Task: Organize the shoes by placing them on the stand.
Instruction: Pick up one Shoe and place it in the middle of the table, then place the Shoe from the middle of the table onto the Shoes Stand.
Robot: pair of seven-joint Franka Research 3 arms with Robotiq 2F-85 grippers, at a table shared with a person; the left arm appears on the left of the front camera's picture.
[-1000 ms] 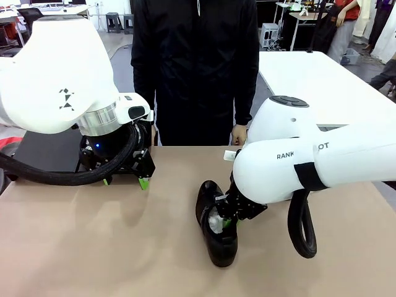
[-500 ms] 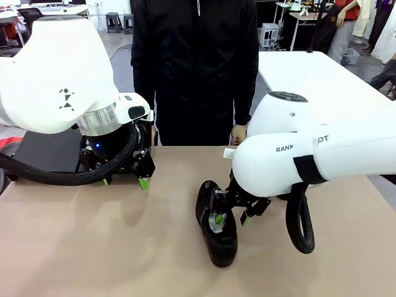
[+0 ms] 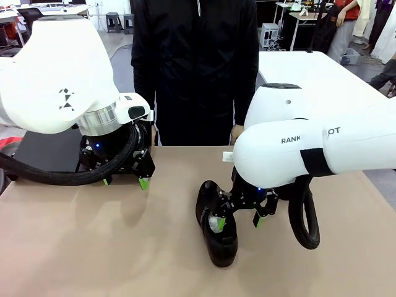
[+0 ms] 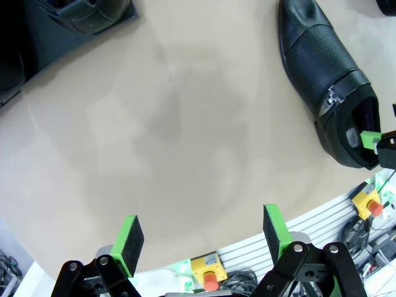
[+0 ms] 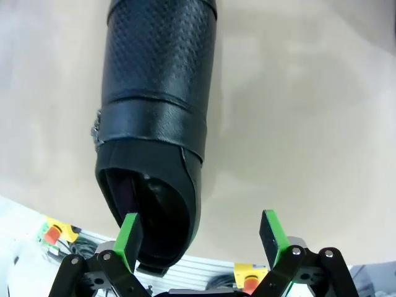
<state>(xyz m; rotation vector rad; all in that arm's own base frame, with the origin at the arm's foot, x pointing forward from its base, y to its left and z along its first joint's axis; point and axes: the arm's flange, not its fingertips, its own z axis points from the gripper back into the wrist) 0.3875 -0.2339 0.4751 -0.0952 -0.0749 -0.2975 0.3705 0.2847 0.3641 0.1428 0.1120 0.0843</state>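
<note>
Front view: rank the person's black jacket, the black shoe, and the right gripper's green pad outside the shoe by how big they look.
1. Black jacket: largest, though farthest from the camera.
2. Black shoe.
3. Green pad on the right gripper: clearly smallest, at about the shoe's distance.

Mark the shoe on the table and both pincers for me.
shoe [image 5: 161, 62], right wrist view, perforated toe upper
right pincer [image 5: 199, 232], right wrist view, midway between its green fingertips
left pincer [image 4: 201, 230], left wrist view, midway between its green fingertips

Bright even light; soft shadows; sheen on shoe [image 5: 154, 62]; wrist edges warped.
</note>
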